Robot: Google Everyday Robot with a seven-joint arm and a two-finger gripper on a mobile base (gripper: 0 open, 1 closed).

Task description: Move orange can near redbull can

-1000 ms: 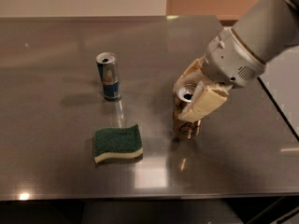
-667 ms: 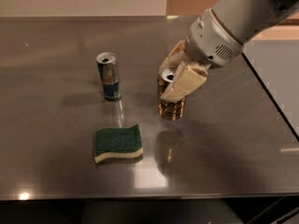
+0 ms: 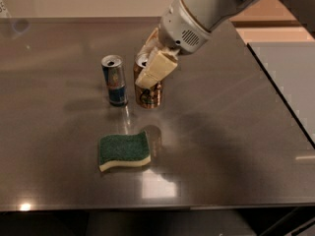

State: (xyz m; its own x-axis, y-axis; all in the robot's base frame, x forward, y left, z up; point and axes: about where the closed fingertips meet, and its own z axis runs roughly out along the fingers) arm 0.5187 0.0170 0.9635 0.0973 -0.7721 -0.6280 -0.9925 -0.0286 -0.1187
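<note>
The orange can (image 3: 149, 95) is held upright just above the steel table (image 3: 221, 132), just right of the redbull can (image 3: 114, 80), with a narrow gap between them. The redbull can is slim, blue and silver, upright with an open silver top. My gripper (image 3: 150, 65) comes down from the upper right and is shut on the orange can's upper part; one cream finger (image 3: 156, 69) lies across its front and hides most of the top. The orange can's base is just above the table.
A green and yellow sponge (image 3: 124, 151) lies flat in front of the two cans. The table's right edge (image 3: 280, 87) runs diagonally at the right, with a lighter floor or counter beyond it. The arm's white body (image 3: 206, 9) fills the upper right.
My gripper has carried the orange can leftward and away from the camera, from the table's middle right to a spot right beside the redbull can. The redbull can and sponge have not moved.
</note>
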